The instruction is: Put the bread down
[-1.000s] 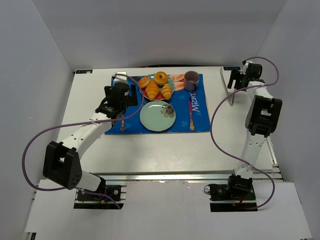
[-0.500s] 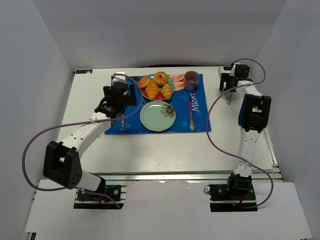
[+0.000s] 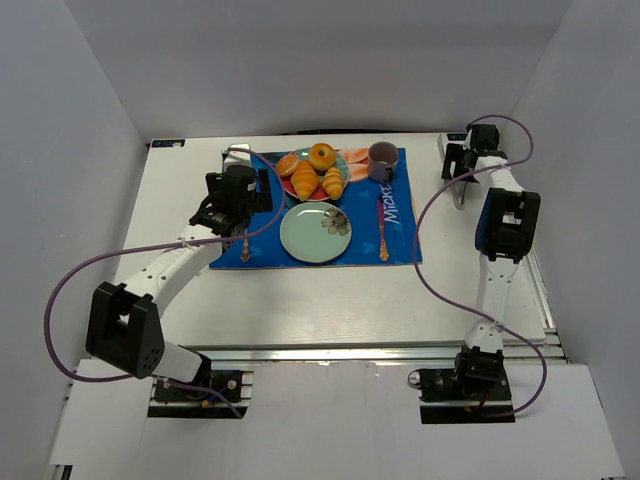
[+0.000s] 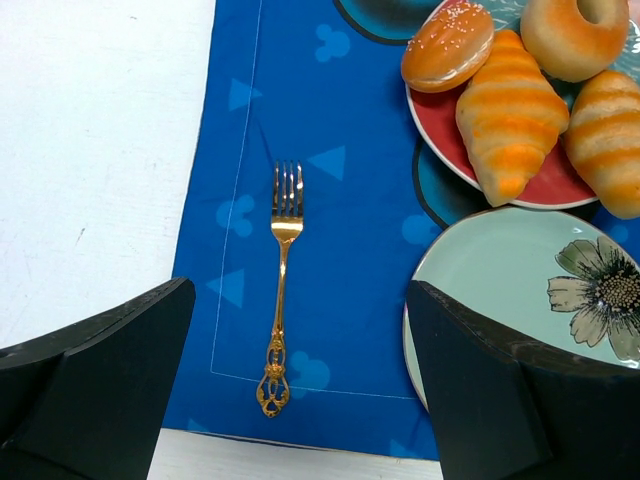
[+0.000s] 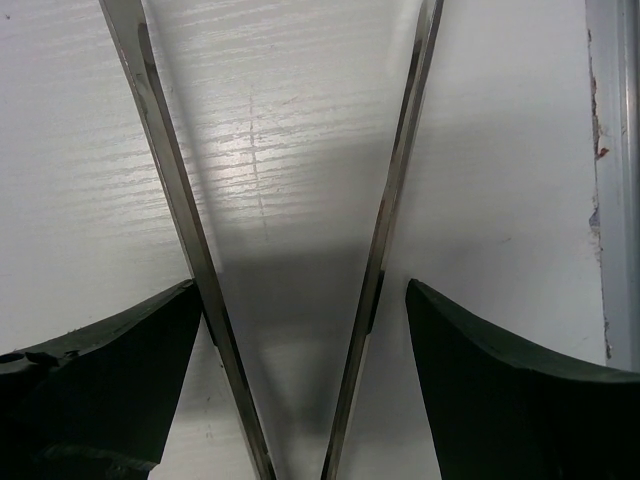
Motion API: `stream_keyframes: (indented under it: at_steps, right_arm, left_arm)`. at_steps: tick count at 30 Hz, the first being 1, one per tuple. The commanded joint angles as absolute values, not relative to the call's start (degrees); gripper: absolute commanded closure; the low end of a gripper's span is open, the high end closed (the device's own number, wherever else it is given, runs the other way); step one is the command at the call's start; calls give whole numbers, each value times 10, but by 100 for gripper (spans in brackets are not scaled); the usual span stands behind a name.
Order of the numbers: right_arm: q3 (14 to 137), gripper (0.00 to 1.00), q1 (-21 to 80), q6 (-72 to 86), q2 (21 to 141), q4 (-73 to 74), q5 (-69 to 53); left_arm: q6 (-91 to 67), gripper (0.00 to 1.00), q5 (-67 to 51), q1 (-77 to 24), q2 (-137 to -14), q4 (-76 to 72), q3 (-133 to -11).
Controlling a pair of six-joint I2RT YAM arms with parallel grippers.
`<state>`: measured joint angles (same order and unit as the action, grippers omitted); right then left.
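Two alike golden croissants lie on the red plate (image 3: pixel 300 192): one on the left (image 3: pixel 304 180) (image 4: pixel 508 118), one on the right (image 3: pixel 333 183) (image 4: pixel 606 140). I cannot tell which is the bread. My left gripper (image 3: pixel 230 220) (image 4: pixel 300 288) hangs open over the blue mat's left side, above a gold fork (image 4: pixel 280 290), holding nothing. My right gripper (image 3: pixel 458 172) (image 5: pixel 300 290) is at the back right, open, with the two arms of metal tongs (image 5: pixel 385 220) (image 3: pixel 459 190) lying between its fingers on the table.
A ring doughnut (image 3: pixel 322 156) and a seeded bun (image 4: pixel 448 45) share the red plate. A pale green flowered plate (image 3: pixel 305 235) sits in front of it on the blue mat (image 3: pixel 400 240). A purple cup (image 3: pixel 381 160) and a gold knife (image 3: pixel 383 232) are on the mat's right.
My right wrist has swung left and down over the tongs at the back right. The left arm and the food have not moved.
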<state>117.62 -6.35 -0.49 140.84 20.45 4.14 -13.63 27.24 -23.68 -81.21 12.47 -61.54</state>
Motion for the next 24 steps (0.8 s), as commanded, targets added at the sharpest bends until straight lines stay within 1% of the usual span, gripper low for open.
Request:
stream_keyframes:
  at_steps: [1, 3, 6, 12, 15, 16, 18, 21, 24]
  right_arm:
    - [1201, 12, -64, 21, 1418, 230, 41]
    - [1201, 12, -62, 23, 1418, 234, 40]
    - [1194, 17, -60, 23, 1415, 236, 43]
    - [1192, 19, -55, 24, 1417, 247, 54]
    - [1195, 22, -52, 18, 1419, 250, 61]
    - [1194, 33, -50, 16, 1418, 252, 63]
    - [1189, 45, -48, 14, 1413, 253, 67]
    - [1171, 47, -47, 17, 1397, 246, 64]
    - [1156, 50, -47, 29, 1350, 238, 63]
  left_arm:
    - [-142, 2, 286, -233, -787, 126, -614]
    - [-142, 2, 287, -233, -786, 127, -613]
    - [-141, 2, 289, -232, -784, 127, -613]
    - [-141, 2, 294, -233, -779, 127, -606]
    - [-141, 2, 296, -233, -777, 126, -605]
    - [-141, 2, 296, -233, -775, 126, -604]
    - [-140, 2, 299, -232, -774, 127, -605]
    - [-138, 2, 301, -233, -773, 127, -606]
    - [-140, 2, 301, -232, -771, 127, -606]
